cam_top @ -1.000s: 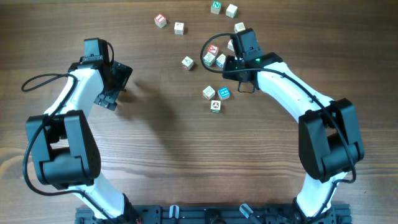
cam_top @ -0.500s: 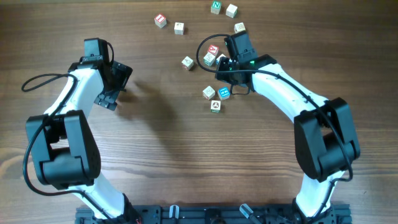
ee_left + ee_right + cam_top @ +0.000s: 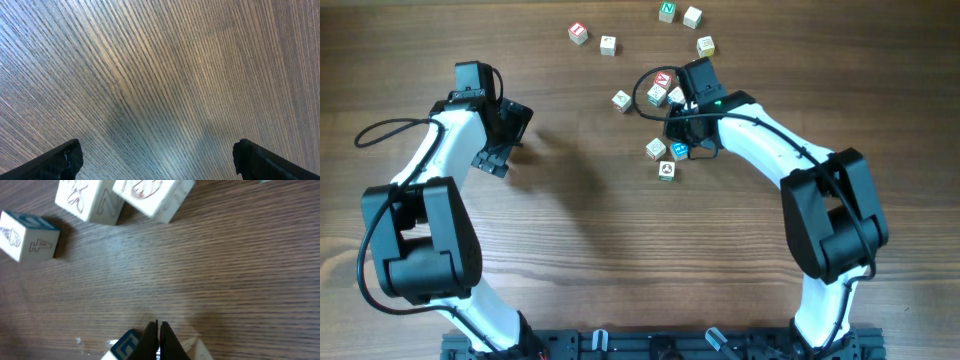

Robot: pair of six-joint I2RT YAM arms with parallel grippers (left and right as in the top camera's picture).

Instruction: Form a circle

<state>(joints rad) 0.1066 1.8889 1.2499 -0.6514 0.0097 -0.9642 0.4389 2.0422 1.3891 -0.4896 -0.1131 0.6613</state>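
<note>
Pale wooden cubes (image 3: pixel 656 95) lie scattered at the far middle of the desk (image 3: pixel 600 220), in no ring, so the circle is not yet begun. The right hand (image 3: pixel 158 332), fingers pressed together and holding nothing, sits low among the nearer cubes, probably positioned for pushing. The next move calls for nudging cubes one by one onto an arc. The left hand (image 3: pixel 503 138) stands spread wide, well apart from them.

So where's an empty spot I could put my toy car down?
The big bare wood in the middle, below the lowest cube, is free. So is the patch beside the open left gripper. It's crowded up top around the shut right gripper, where cubes cluster.
</note>
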